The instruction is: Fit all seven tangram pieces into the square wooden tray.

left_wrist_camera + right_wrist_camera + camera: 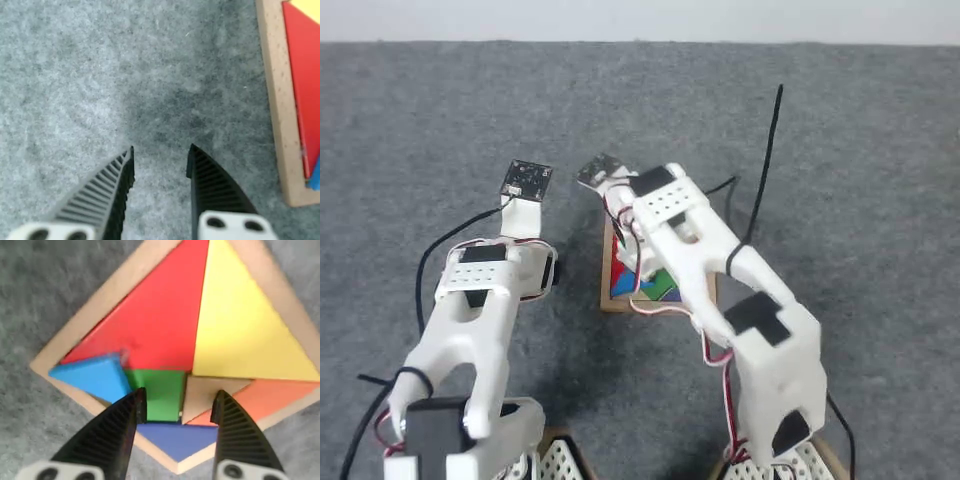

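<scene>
Tangram pieces in the tray beneath the right gripper, left gripper beside it

Grey felt-like table cover, pale wall strip behind

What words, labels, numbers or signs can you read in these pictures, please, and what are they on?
None can be read. The tangram pieces and the wooden tray bear no print; any marks on the circuit boards over the arms are too small to read.
</scene>
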